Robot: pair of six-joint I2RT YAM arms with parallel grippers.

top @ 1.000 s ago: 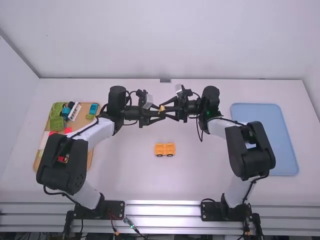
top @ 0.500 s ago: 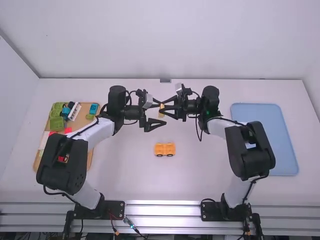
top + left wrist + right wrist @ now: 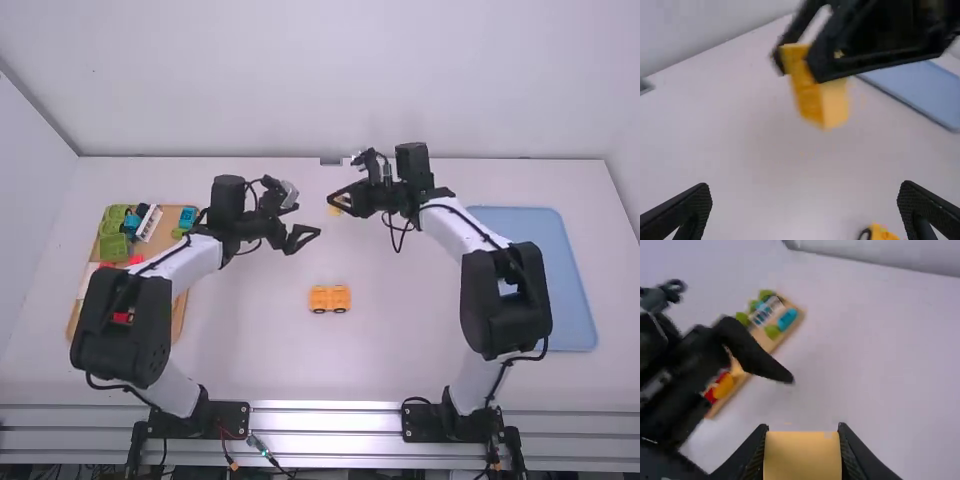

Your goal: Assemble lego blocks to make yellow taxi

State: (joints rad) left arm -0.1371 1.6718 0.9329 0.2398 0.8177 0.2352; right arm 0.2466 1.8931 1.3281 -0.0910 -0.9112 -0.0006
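Note:
In the high view, my left gripper (image 3: 302,238) stands open left of the middle, nothing between its fingers; its two fingers (image 3: 682,212) spread wide in the left wrist view. My right gripper (image 3: 343,198) is shut on a yellow block (image 3: 335,210), above the table's far middle. The right wrist view has the yellow block (image 3: 802,455) pinched in the right gripper (image 3: 802,440). In the left wrist view the block (image 3: 832,102) hangs from the right gripper's fingers. A yellow-orange car base (image 3: 329,298) with dark wheels rests on the table, nearer the camera than both grippers.
At the left a wooden tray (image 3: 180,215) holds green, blue, white and red blocks, partly behind the left arm. A blue tray (image 3: 570,280) lies at the right, partly under the right arm. The back wall (image 3: 330,80) rises beyond the table.
My left gripper opened, let go of the yellow block and drew back slightly left. My right gripper, with the block, has moved away to the right and farther from the camera.

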